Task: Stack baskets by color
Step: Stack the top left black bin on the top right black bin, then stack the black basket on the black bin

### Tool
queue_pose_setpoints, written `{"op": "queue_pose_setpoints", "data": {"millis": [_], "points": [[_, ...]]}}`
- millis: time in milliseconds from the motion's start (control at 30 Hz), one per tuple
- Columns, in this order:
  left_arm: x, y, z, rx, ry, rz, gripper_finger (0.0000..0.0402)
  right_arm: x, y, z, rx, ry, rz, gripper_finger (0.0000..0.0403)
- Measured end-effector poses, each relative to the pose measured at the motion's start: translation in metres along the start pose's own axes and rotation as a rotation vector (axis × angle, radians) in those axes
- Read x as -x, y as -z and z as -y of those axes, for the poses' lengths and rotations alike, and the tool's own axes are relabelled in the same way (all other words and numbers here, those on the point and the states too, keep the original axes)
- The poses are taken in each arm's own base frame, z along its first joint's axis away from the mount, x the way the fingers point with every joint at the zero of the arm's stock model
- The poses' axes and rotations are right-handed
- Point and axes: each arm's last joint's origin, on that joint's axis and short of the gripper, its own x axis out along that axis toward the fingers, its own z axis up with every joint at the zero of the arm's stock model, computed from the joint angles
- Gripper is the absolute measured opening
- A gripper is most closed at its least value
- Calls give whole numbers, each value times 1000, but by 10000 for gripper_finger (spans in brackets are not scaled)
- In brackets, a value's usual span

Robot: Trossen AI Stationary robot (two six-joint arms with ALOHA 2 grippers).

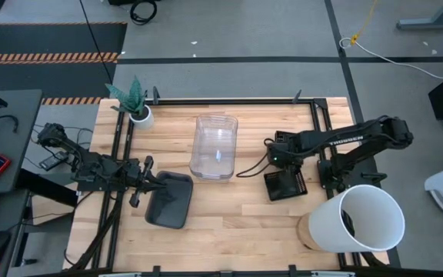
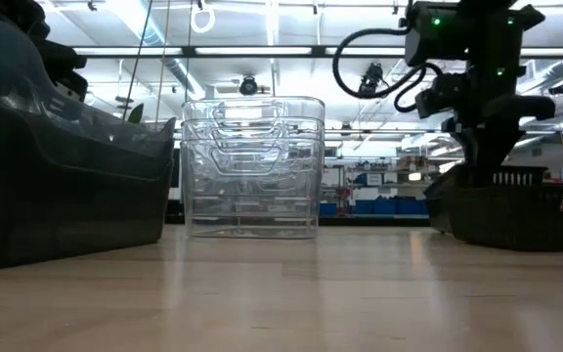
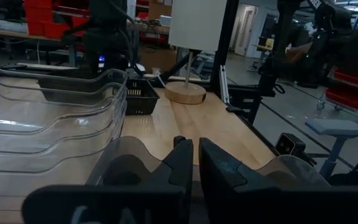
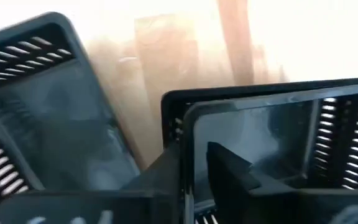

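A stack of clear baskets (image 1: 214, 146) stands at the table's middle. To its left, near the front, lies a smoky dark grey basket (image 1: 168, 200), with my left gripper (image 1: 148, 183) level at its left end and shut on it. In the low view a second grey shell (image 2: 27, 88) sits tilted in the darker one (image 2: 66, 186). On the right are three black slotted baskets (image 1: 285, 185), one sitting crooked in another and the third beside them. My right gripper (image 4: 194, 174) points down over them, open, one finger inside the upper basket's wall (image 4: 188, 124) and one outside. My left gripper comes level from the table's left and has the dark grey basket's left end rim (image 3: 129, 152) between its two fingers (image 3: 180, 163). The fingers themselves hide the exact spot. My right gripper straddles the black basket's wall; I cannot tell whether its outer finger (image 4: 166, 177) touches it.
A lamp with a big white shade and a wooden base stands at the near right corner, close to my right arm. A small white plant pot (image 1: 139, 115) sits at the far left corner. A black frame (image 1: 229, 100) runs along the table's far edge. Bare wood lies along the front middle.
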Motion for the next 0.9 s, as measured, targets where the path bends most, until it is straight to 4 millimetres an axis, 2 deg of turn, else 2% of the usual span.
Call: {"op": "queue_pose_setpoints", "data": {"millis": [267, 500, 600, 733, 900], "points": [[0, 0, 0, 0, 0, -1, 24, -11, -7, 13, -44, 38, -120, 153], [0, 0, 0, 0, 0, -1, 31, 20, -31, 16, -74, 39, -59, 167], [0, 0, 0, 0, 0, -1, 34, 31, -38, 10, -59, 34, -5, 167], [0, 0, 0, -1, 0, -1, 29, 34, -40, 2, -50, -11, 21, 167], [0, 0, 0, 0, 0, 0, 24, 31, -41, -34, 34, -92, 19, 166]]}}
